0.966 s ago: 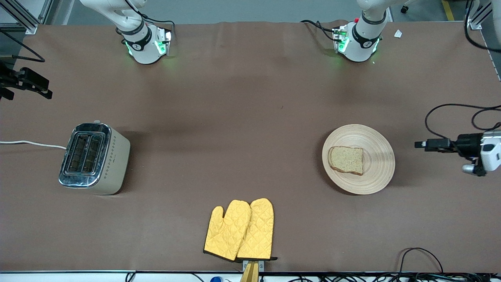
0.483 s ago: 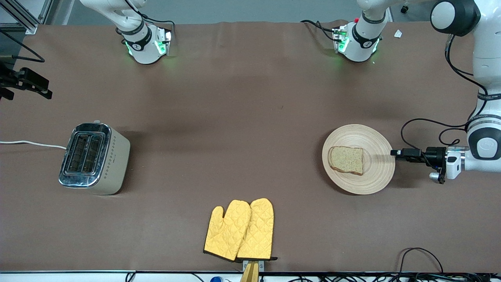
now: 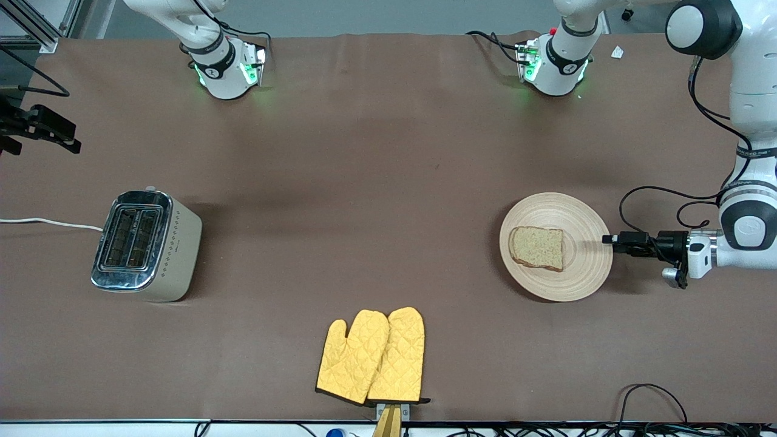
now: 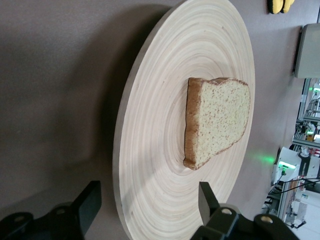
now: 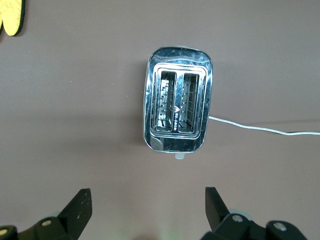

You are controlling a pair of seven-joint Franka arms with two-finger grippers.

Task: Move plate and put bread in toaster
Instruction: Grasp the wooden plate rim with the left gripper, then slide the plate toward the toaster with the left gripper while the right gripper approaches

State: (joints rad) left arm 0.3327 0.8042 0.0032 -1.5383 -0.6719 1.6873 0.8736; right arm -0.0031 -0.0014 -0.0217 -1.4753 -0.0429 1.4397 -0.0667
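Overall, brown table (image 3: 376, 182); yellow mitts (image 3: 371, 357) at its near edge

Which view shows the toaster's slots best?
The right wrist view: it looks straight down into the toaster, both slots empty. The front view shows it smaller and angled. The left wrist view shows only one edge.

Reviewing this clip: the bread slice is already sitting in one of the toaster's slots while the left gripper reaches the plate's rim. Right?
Not quite. The bread lies on the plate; the right wrist view shows the toaster slots empty. The left gripper is at the plate's rim.
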